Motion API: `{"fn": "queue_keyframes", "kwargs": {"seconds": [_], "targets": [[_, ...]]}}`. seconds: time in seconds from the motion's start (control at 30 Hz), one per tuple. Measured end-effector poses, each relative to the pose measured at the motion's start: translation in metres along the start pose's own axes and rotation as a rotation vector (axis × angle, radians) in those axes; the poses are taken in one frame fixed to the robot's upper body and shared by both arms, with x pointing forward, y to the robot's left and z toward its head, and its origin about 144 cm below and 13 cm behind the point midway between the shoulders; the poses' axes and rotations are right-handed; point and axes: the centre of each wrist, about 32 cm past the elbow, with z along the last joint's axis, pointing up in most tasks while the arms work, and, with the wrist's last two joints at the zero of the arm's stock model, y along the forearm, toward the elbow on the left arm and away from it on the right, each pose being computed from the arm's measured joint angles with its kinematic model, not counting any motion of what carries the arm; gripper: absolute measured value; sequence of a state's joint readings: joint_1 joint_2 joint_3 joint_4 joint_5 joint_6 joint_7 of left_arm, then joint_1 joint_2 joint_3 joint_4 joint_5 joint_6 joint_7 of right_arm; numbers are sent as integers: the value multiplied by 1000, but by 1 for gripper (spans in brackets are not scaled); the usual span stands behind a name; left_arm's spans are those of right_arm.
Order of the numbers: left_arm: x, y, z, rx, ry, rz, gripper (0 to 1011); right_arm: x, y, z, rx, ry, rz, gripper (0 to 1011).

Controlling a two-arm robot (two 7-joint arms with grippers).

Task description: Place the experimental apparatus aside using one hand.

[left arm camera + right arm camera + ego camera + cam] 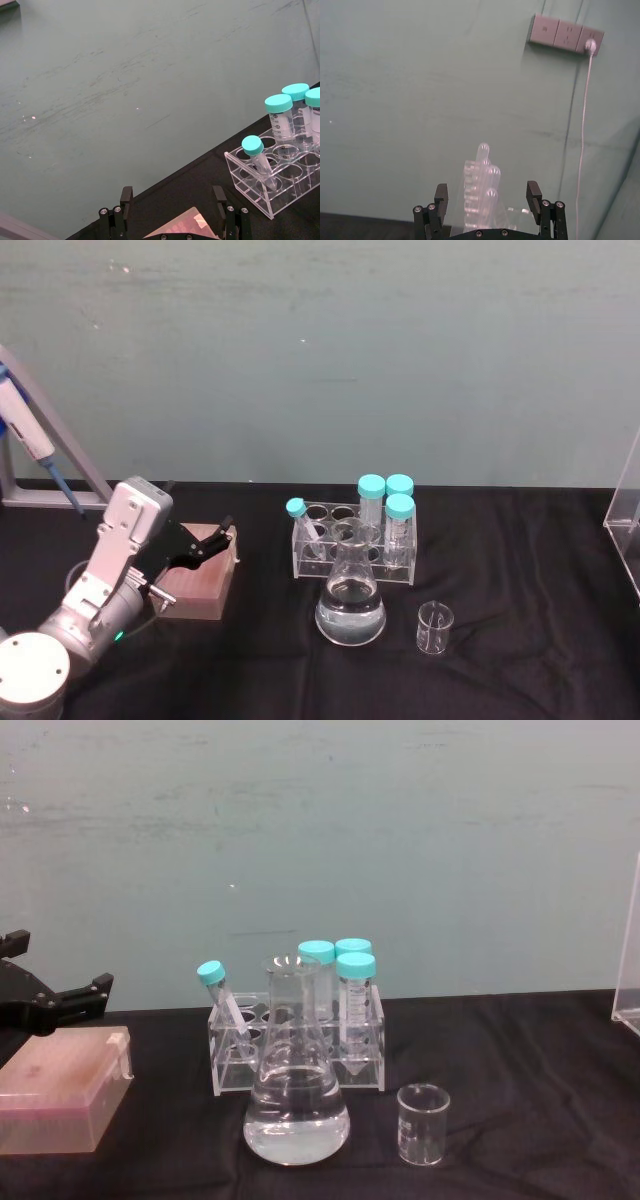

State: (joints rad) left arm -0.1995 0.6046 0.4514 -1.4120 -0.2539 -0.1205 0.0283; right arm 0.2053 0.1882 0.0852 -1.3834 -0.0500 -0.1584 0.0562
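Left gripper [215, 538] is at the table's [520, 570] left side, hovering just above a pinkish rectangular plastic box [200, 590]. Its jaws are spread wide, both black fingers [126, 200] are apart, nothing is held, and from the chest view it isn't touching the box. Right gripper [487, 196] is also spread wide with nothing in its grip, pointing at the green wall, with some blurry clear labware beyond it that I can't identify. The task items sit mid-table, well clear of both grippers. The clear acrylic tube rack [310, 558] holds 4 teal-capped tubes [400, 525], 3 upright at its right end and 1 tilted at its left end. The clear conical glass flask [350, 610], with clear liquid in its lower part, stands just in front of the rack. The small clear graduated glass beaker [435, 628] is upright near the flask's right side, not touching it.
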Motion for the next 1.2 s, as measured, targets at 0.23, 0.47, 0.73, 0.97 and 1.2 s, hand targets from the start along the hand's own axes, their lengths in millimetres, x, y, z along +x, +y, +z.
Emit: {"fn": "queue_keyframes", "kwargs": {"seconds": [0.23, 0.47, 0.73, 0.97, 1.2], "targets": [[0, 0, 0, 0, 0, 0, 1000, -4, -6, 9, 91, -60, -3, 1003], [0, 0, 0, 0, 0, 0, 1000, -7, -6, 13, 149, -78, 61, 1003], [0, 0, 0, 0, 0, 0, 1000, -13, 1, 17, 197, -53, 218, 1003], [0, 0, 0, 0, 0, 0, 1000, -18, 9, 18, 199, -3, 346, 1003], [0, 0, 0, 0, 0, 0, 1000, -21, 15, 14, 142, 72, 460, 1003]]}}
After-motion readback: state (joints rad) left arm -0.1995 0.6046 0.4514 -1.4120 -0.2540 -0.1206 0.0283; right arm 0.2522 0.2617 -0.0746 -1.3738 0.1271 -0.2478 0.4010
